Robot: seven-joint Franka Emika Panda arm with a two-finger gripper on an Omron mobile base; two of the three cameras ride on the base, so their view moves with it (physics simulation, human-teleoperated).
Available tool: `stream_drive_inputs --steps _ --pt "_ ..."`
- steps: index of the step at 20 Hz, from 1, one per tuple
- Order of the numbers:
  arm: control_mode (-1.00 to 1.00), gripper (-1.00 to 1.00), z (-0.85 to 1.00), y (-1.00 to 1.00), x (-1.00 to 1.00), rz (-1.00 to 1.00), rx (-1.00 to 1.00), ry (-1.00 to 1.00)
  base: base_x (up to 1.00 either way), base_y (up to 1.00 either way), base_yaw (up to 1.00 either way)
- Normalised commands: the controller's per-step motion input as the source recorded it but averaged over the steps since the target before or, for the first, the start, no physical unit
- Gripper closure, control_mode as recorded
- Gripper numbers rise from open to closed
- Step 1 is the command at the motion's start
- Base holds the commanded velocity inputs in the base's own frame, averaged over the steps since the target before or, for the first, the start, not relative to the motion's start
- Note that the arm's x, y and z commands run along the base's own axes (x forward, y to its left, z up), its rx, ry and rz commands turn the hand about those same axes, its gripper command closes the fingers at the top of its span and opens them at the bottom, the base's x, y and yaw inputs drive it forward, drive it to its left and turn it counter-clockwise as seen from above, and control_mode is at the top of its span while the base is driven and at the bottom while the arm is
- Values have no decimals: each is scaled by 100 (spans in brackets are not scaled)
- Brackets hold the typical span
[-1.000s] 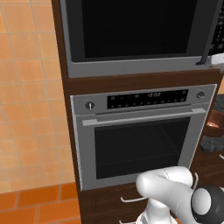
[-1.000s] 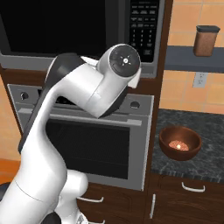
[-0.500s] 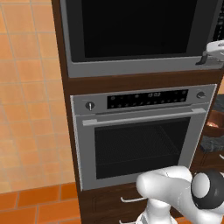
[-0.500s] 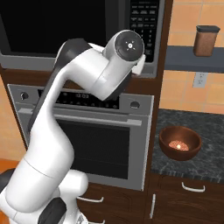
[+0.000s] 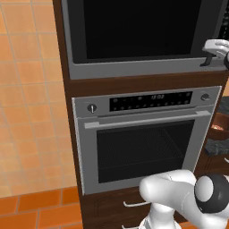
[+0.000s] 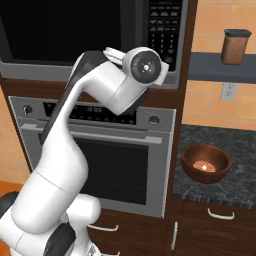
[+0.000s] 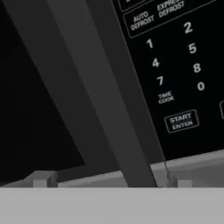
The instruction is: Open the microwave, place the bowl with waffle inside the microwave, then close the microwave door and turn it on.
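— Counting first, how many things are there?

— One microwave [image 6: 95, 37] up high with one microwave door [image 5: 143, 29], which is shut. One silver oven [image 5: 143, 134] sits right under it. One bowl with waffle [image 6: 205, 163] sits on the dark counter [image 6: 235, 175], to the right of the oven. One brown jar [image 6: 235, 46] stands on a shelf [image 6: 215, 67] above the bowl.

— Where is the door next to the hand?

— Very close. In the hand view the long dark handle [image 7: 105, 96] runs slanted right through the middle, with the keypad [image 7: 183, 65] beside it. The bowl is well apart from the hand, lower down and off to the right.

— How is the arm standing?

— It goes up from the base, bends, and reaches to the right side of the microwave front. The gripper [image 5: 210, 56] is at the lower right corner of the door.

— Are the fingers apart or together?

— Two small grey tips [image 7: 41, 179] show, one on each side of the handle, so they are apart around it. I cannot tell if they touch it.
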Motion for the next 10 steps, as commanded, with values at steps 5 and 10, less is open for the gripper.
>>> stream_drive_inputs --steps 5,10 --pt "-100 -100 0 -13 59 -1 9 0 0 0 0" --pt "-100 -100 0 -14 56 0 10 0 0 0 0"
